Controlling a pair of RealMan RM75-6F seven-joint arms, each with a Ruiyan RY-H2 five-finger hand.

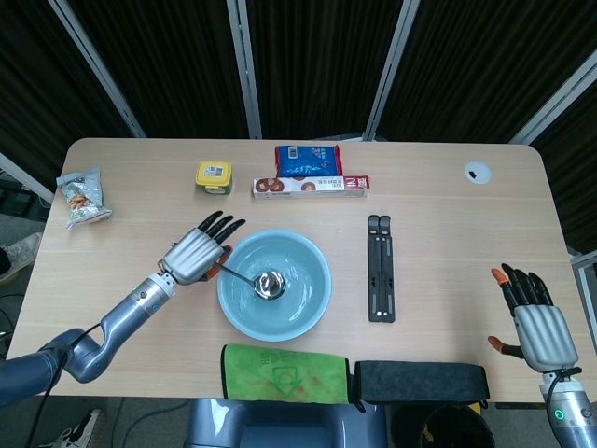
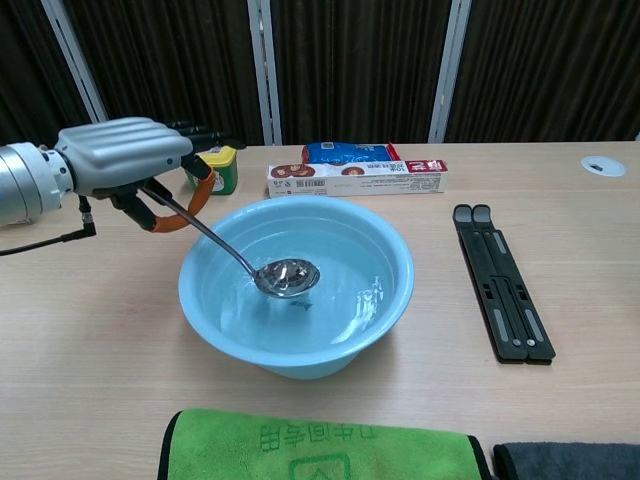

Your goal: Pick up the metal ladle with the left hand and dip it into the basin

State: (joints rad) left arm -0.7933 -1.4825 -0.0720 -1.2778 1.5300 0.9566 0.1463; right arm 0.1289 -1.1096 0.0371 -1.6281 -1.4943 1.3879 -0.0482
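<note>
Holding the shiny metal ladle [image 2: 287,277] pinched in our left hand [image 2: 125,160] fingers over the light-blue plastic basin [image 2: 395,290], we risk spilling water if it tilts.

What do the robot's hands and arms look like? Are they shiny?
Yes. Each hand, left and right, has a ridged silver-grey back, black fingers and orange pads. The wrists are shiny metal cylinders; a thin black cable runs by the left one, and the right shows a small green ring light.

text: none legible | boxes [image 2: 356,179], jar [image 2: 219,165]: print too small
</note>
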